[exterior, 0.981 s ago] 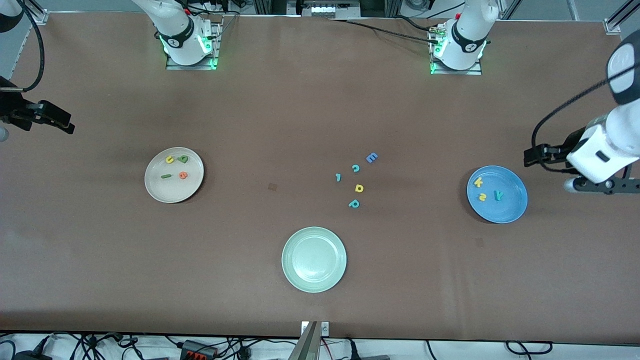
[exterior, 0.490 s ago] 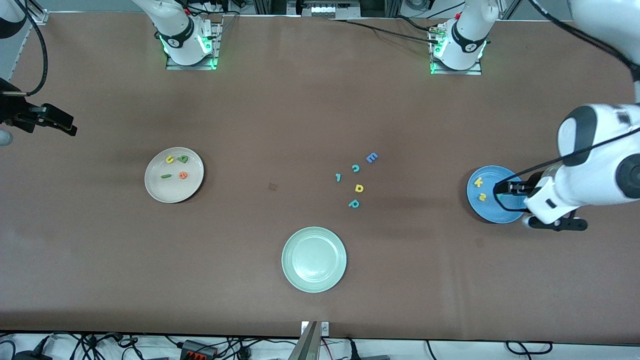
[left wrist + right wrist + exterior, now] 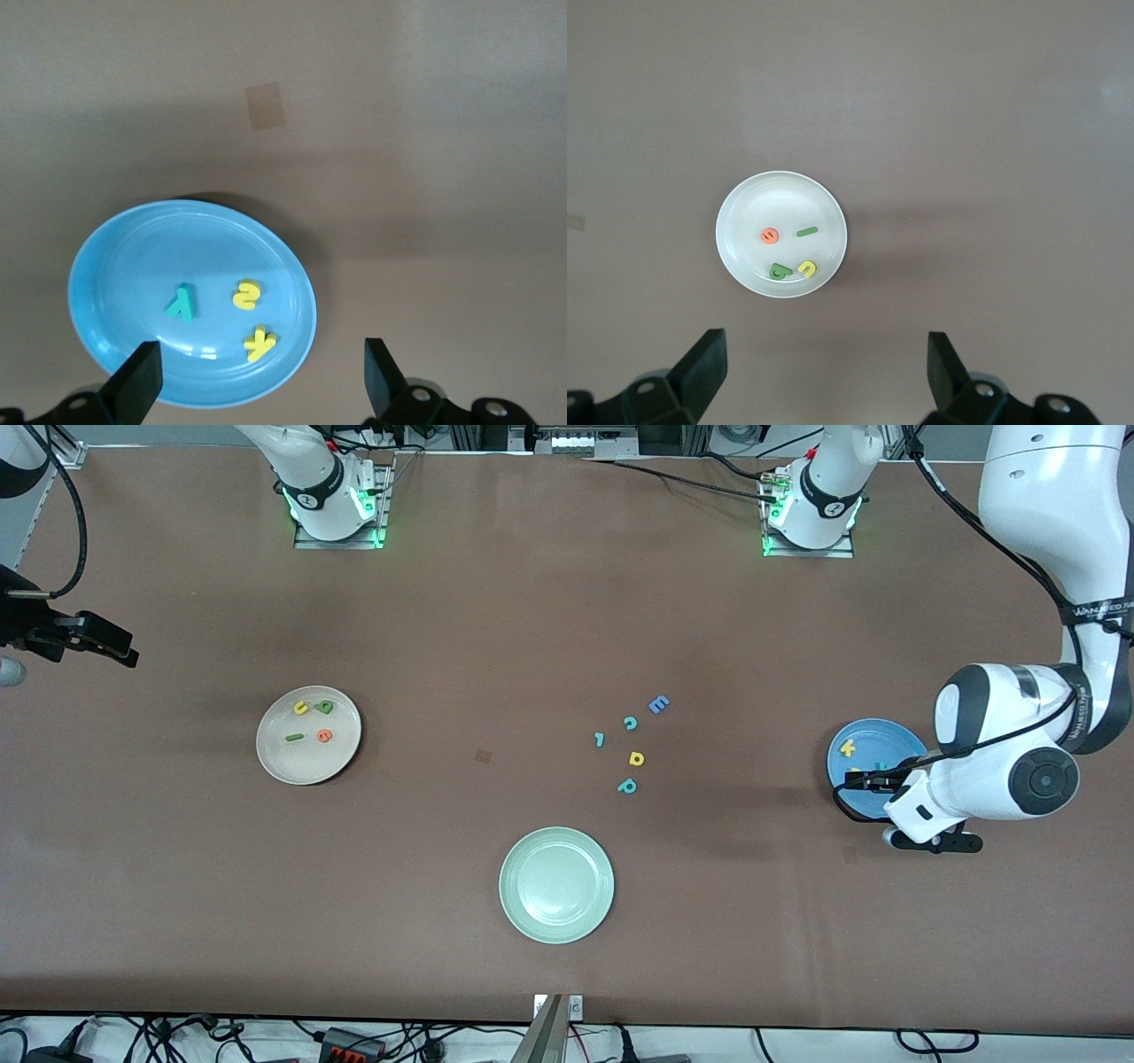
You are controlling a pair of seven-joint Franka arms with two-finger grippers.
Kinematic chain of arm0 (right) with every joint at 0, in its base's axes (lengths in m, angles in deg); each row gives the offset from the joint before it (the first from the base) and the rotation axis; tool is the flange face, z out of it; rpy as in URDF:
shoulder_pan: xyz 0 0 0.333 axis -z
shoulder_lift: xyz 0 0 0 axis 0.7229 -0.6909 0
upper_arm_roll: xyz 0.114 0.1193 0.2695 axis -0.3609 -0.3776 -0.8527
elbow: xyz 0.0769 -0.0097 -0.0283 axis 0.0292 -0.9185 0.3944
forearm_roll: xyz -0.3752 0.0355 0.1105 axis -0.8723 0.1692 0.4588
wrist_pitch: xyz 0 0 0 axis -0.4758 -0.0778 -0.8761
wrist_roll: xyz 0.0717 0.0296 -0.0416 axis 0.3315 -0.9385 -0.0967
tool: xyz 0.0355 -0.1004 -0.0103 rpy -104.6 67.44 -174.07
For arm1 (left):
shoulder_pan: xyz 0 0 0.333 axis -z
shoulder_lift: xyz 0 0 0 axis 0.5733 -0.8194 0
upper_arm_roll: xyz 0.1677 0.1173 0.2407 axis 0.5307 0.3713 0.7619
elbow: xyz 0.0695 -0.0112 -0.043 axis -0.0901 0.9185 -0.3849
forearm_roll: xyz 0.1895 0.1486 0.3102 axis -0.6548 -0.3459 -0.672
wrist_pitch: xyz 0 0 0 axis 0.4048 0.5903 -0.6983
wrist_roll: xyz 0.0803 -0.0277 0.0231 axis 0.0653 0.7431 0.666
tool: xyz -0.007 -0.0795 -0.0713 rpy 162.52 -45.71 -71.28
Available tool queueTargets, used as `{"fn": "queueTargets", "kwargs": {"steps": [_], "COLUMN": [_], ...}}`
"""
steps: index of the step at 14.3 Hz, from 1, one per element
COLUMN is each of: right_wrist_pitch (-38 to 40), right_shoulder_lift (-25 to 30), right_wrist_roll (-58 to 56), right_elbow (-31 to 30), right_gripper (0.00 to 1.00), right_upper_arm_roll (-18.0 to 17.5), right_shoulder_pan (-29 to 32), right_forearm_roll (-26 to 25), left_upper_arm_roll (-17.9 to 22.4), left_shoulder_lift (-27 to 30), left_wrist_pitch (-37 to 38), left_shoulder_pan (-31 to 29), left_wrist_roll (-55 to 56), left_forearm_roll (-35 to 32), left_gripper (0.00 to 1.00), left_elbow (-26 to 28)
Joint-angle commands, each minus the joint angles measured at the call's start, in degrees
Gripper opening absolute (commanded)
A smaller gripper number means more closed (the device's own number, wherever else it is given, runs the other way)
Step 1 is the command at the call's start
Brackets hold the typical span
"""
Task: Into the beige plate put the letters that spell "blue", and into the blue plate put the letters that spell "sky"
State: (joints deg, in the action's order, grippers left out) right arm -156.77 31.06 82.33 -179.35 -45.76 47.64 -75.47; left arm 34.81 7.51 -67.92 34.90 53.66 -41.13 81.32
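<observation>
While the four "blue" letters [image 3: 312, 722] lie in the beige plate [image 3: 276, 760] toward the right arm's end, yellow s, k & teal y, the "sky" letters [image 3: 221, 310], lie in the blue plate [image 3: 115, 266]. Vs. a sec ago, left gripper [image 3: 858, 780] has swung over that plate, hiding part. Right gripper [image 3: 93, 640] waits. Both fingers wide open, holding nothing.

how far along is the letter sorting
It looks unfinished. The beige plate holds the b, l, u and e; the blue plate holds the s, k and y. Nothing is in hand: left gripper open over the blue plate, right gripper open at its table end. Five loose letters left.
</observation>
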Motion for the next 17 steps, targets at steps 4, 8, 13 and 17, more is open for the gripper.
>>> {"fn": "queueTargets", "kwargs": {"steps": [4,8,13,17], "right_wrist_pitch": [-0.06,0.03,0.03,0.03], "right_shoulder_lift": [-0.53,-0.45,-0.36,-0.36], "right_wrist_roll": [-1.14,-1.14,-1.14,-1.14], "right_elbow": [0.47,0.47,0.47,0.47], "right_gripper": [1.0,1.0,1.0,1.0], "right_upper_arm_roll": [-0.89,-0.89,-0.89,-0.89], "right_shoulder_pan": [0.94,0.5,0.59,0.59], "right_forearm_roll": [-0.17,-0.26,-0.26,-0.26], "left_upper_arm_roll": [-0.02,0.07,0.07,0.07], "left_shoulder_lift": [1.58,3.06,14.99,25.37], "left_wrist_pitch": [-10.92,-11.9,-7.78,0.65], "left_shoulder_pan": [0.96,0.87,0.26,0.17], "left_wrist_roll": [0.31,0.22,-0.56,-0.57], "left_forearm_roll": [0.58,0.49,0.49,0.49], "left_gripper": [1.0,1.0,1.0,1.0], "left_elbow": [11.53,12.6,12.17,10.76]}}
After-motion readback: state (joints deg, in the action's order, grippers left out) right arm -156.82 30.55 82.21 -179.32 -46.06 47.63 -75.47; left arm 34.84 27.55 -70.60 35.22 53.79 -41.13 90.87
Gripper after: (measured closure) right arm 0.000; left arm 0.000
